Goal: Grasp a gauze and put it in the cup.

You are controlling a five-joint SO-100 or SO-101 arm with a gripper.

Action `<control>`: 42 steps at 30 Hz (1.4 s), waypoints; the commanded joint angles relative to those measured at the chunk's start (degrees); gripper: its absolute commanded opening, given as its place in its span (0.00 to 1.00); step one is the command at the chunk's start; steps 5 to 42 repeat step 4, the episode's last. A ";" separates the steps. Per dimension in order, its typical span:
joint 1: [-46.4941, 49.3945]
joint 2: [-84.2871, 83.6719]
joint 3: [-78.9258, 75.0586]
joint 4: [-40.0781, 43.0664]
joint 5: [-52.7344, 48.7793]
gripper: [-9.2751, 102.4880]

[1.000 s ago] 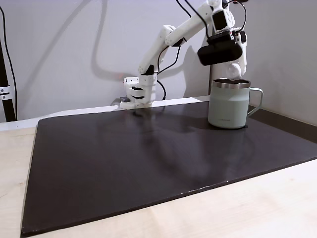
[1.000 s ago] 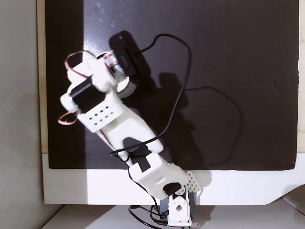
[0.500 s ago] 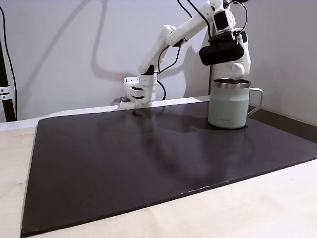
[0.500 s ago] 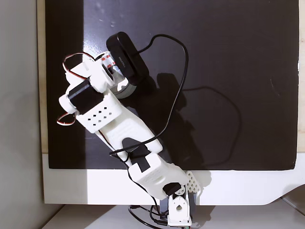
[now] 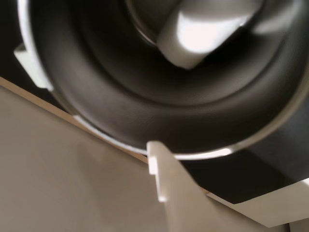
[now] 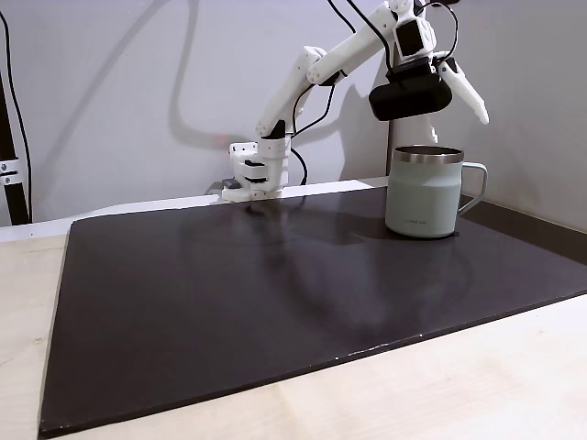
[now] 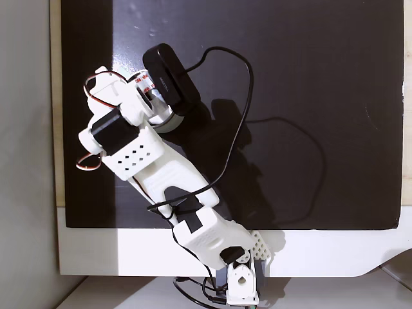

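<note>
Now gauze (image 5: 203, 34) inside cup (image 6: 422, 194), pincer (image 6: 449, 87) agape.

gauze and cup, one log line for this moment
gripper: open above cup | gauze: inside cup | stage: released

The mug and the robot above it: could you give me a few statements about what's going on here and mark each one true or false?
1. The gripper hangs above the cup, with its jaws spread apart. True.
2. The cup lies tipped on its side. False: it stands upright on the dark mat.
3. A white gauze lies inside the cup in the wrist view. True.
4. The gripper is clamped on the gauze. False: it is open and holds nothing.
5. The cup's handle points toward the arm's base in the fixed side view. False: it points to the right, away from the base.
</note>
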 commanded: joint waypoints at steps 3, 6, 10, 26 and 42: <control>0.97 3.60 -0.18 0.26 0.26 0.41; 1.05 3.60 -0.18 0.26 0.26 0.41; 1.05 3.60 -0.18 0.26 0.26 0.41; 1.05 3.60 -0.18 0.26 0.26 0.41; 1.05 3.60 -0.18 0.26 0.26 0.41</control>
